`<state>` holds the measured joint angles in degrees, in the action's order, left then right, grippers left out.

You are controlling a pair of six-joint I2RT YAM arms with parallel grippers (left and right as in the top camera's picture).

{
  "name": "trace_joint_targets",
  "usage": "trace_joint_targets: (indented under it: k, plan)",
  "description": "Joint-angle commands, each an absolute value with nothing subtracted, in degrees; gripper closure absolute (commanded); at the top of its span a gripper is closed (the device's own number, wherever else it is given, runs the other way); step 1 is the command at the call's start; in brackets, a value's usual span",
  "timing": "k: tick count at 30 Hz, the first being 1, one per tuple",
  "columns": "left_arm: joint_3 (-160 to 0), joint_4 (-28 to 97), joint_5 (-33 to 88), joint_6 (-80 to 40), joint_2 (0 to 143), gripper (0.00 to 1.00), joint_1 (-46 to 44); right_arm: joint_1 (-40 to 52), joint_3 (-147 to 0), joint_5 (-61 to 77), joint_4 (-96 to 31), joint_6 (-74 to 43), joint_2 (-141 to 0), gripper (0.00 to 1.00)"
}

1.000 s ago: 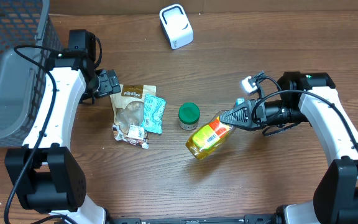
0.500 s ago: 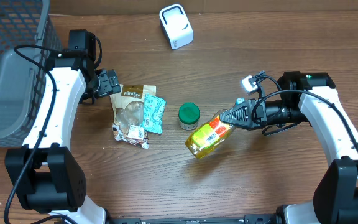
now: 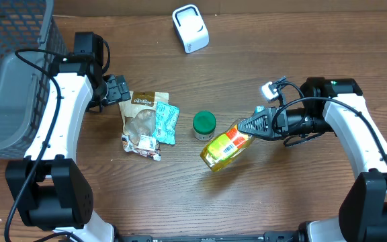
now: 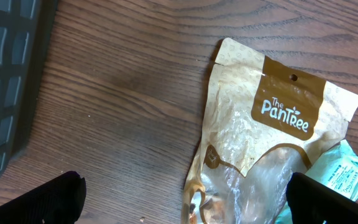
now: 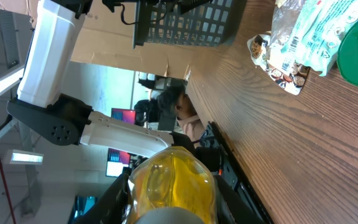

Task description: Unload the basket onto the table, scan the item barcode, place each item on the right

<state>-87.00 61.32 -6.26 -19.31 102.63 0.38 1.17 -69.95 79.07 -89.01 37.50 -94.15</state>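
The right gripper (image 3: 252, 126) clamps the yellow bottle (image 3: 226, 146) by its top, mid-table. The left gripper (image 3: 120, 88) is spread wide, empty, beside the pouch (image 3: 142, 117). The basket (image 3: 5, 81) lines the left edge.

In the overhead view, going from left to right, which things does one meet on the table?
Grey basket → brown snack pouch → teal packet → green lid → yellow bottle, held by the right hand.

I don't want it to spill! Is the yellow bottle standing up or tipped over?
Tipped over. The yellow bottle is sideways, label facing up, gripped by the right fingers.
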Motion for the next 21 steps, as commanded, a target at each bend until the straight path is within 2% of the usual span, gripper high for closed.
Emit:
trace_joint_targets:
  k: [1, 21]
  plan:
    - [-87.9, 61.3, -6.5, -19.3, 101.6, 0.0, 0.4, 1.3, -69.7, 82.6, -89.2, 37.8, -93.5, 0.71]
    - [-87.9, 61.3, -6.5, -19.3, 101.6, 0.0, 0.4, 1.3, -69.7, 78.6, -82.4, 35.4, -93.5, 0.75]
